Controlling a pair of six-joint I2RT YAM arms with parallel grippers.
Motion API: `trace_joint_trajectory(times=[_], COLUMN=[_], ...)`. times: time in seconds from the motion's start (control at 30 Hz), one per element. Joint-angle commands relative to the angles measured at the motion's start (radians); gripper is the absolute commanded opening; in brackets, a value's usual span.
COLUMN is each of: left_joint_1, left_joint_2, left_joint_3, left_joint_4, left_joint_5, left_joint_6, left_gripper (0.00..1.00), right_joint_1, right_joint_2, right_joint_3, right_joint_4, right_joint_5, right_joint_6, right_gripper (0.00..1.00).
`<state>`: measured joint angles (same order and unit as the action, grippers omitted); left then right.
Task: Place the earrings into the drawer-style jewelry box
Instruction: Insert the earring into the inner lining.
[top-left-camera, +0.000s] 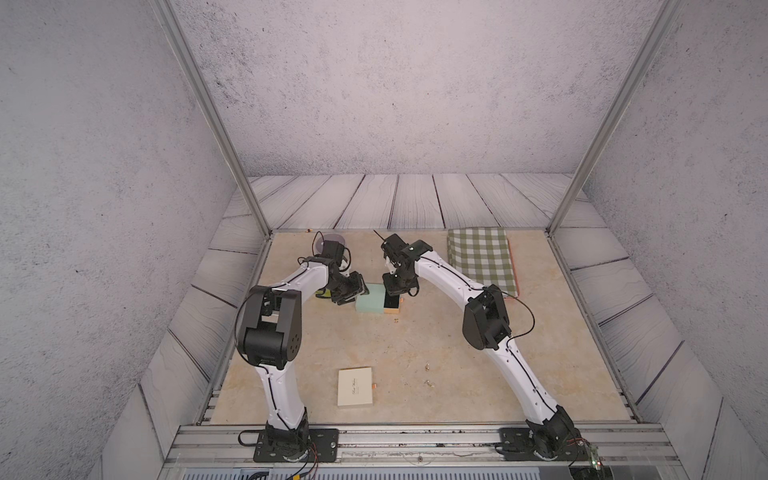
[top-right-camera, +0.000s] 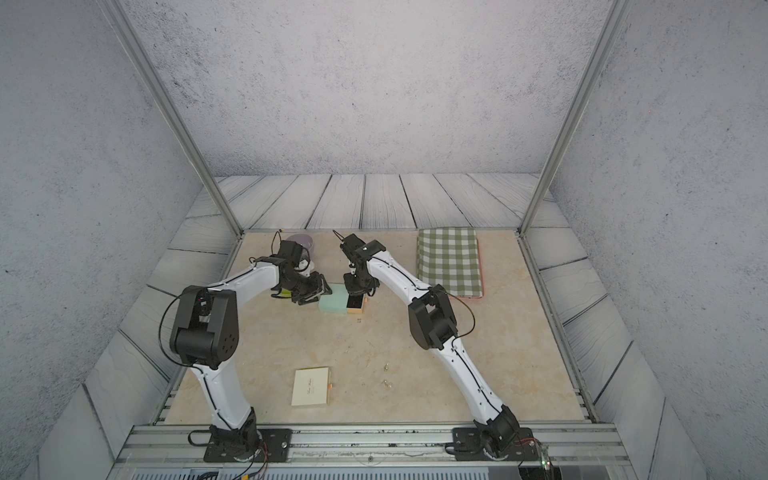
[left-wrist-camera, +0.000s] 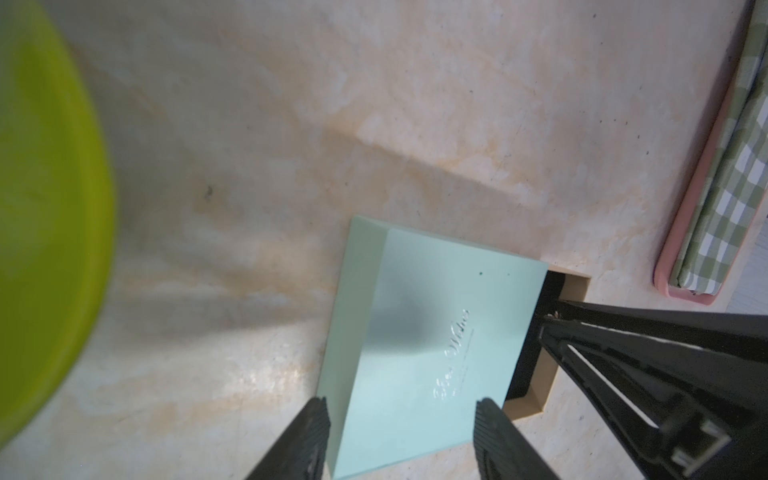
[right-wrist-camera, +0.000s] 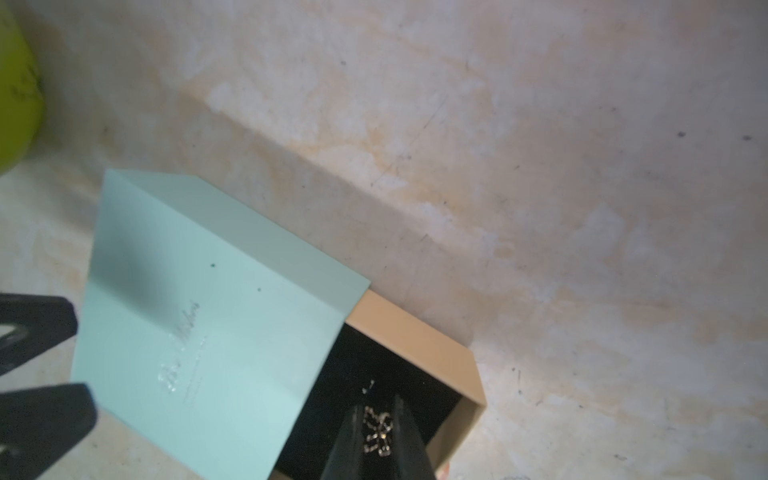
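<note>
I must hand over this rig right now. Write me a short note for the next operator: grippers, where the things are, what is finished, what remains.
Right gripper: shut on a small earring, hanging over the open black-lined drawer.
Left gripper: open, its fingers either side of the mint jewelry box; contact not clear.
Loose earrings on the table: two near the right arm, small pieces beside the drawer.
Done: drawer pulled out.
Left: release this earring, fetch the others.
</note>
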<state>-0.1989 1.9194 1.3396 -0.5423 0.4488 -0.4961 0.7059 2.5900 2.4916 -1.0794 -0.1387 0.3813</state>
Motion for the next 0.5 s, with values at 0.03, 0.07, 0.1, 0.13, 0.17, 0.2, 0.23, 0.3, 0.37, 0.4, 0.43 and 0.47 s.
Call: trace_joint_trajectory(times=[0.03, 0.07, 0.1, 0.13, 0.17, 0.2, 0.23, 0.3, 0.37, 0.4, 0.43, 0.47], left_joint_1=[-0.005, -0.005, -0.005, -0.005, -0.005, -0.005, -0.005, -0.005, -0.005, -0.005, -0.005, -0.005], left_joint_2=[-0.026, -0.025, -0.025, -0.025, -0.025, -0.025, -0.025, -0.025, -0.026, -0.028, -0.028, -0.029], left_joint_3=[-0.012, -0.014, -0.015, -0.015, -0.016, -0.017, -0.016, -0.017, -0.019, -0.021, -0.020, -0.022], left_joint_4=[-0.010, -0.009, -0.009, -0.007, -0.006, -0.006, -0.005, -0.004, -0.004, -0.004, -0.005, -0.003], left_joint_5=[-0.001, 0.000, 0.000, 0.001, 0.001, 0.002, 0.004, 0.004, 0.004, 0.004, 0.004, 0.005], left_joint_6=[0.017, 0.018, 0.018, 0.016, 0.016, 0.016, 0.016, 0.016, 0.016, 0.016, 0.016, 0.016], left_gripper=[0.60, 0.60, 0.60, 0.60, 0.60, 0.60, 0.60, 0.60, 0.60, 0.60, 0.60, 0.60], right_joint_1=[0.002, 0.004, 0.003, 0.003, 0.004, 0.003, 0.003, 0.003, 0.003, 0.003, 0.003, 0.004], right_joint_2=[0.010, 0.011, 0.013, 0.016, 0.018, 0.019, 0.022, 0.030, 0.036, 0.041, 0.044, 0.048], right_joint_3=[0.010, 0.010, 0.010, 0.010, 0.010, 0.011, 0.012, 0.016, 0.020, 0.021, 0.023, 0.024], right_joint_4=[0.013, 0.013, 0.013, 0.014, 0.013, 0.013, 0.013, 0.013, 0.010, 0.007, 0.004, 0.001], right_joint_5=[0.005, 0.005, 0.005, 0.006, 0.008, 0.008, 0.011, 0.014, 0.017, 0.021, 0.022, 0.024], right_joint_6=[0.013, 0.014, 0.014, 0.015, 0.014, 0.016, 0.016, 0.018, 0.019, 0.019, 0.021, 0.021], right_gripper=[0.14, 0.14, 0.14, 0.14, 0.14, 0.14, 0.14, 0.14, 0.14, 0.14, 0.14, 0.14])
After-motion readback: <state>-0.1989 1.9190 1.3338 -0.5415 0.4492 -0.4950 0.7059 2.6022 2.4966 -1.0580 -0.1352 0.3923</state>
